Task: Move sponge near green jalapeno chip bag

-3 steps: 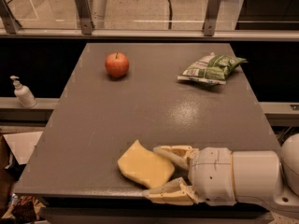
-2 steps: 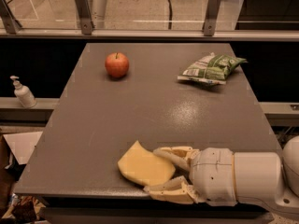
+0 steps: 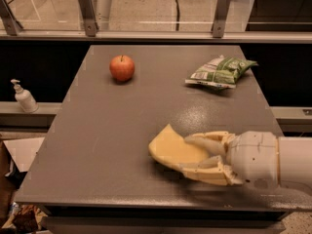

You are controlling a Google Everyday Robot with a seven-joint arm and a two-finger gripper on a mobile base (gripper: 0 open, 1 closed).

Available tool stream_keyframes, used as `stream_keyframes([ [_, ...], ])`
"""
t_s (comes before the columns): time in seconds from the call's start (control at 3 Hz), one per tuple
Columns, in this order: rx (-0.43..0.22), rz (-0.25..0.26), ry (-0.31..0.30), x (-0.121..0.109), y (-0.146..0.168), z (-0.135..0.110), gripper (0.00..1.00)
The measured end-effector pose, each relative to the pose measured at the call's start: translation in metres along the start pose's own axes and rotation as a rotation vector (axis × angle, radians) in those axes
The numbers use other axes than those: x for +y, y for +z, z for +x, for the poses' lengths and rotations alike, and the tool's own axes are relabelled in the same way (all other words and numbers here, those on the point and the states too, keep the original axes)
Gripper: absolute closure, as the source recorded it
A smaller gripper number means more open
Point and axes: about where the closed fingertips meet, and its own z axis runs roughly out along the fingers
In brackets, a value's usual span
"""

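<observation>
The pale-yellow sponge (image 3: pixel 168 147) is at the front middle of the grey table (image 3: pixel 112 130), held between the cream fingers (image 3: pixel 204 140) of my gripper (image 3: pixel 185 154). The gripper reaches in from the right, shut on the sponge's right part. Whether the sponge is lifted off the tabletop or resting on it cannot be told. The green and white jalapeno chip bag (image 3: pixel 219 72) lies at the far right of the table, well beyond the sponge and apart from it.
A red apple (image 3: pixel 122 68) stands at the far left of the table. A soap dispenser bottle (image 3: pixel 23 96) stands on a ledge left of the table. A glass railing with metal posts (image 3: pixel 87 13) runs behind the table.
My gripper has carried the sponge away from the front edge, to the right and farther onto the table, toward the chip bag. The apple and bag have not moved.
</observation>
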Motion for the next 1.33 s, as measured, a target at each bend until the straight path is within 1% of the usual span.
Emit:
stream_keyframes([
  [0.33,0.000,0.087,0.022,-0.051,-0.031,-0.008,1.00],
  [0.67,0.000,0.086,0.022,-0.051,-0.031,-0.008,1.00],
  [1.0,0.010,0.114,0.027,-0.061,-0.027,-0.003,1.00],
  [1.33,0.046,0.177,0.041,-0.097,-0.020,0.009,1.00],
])
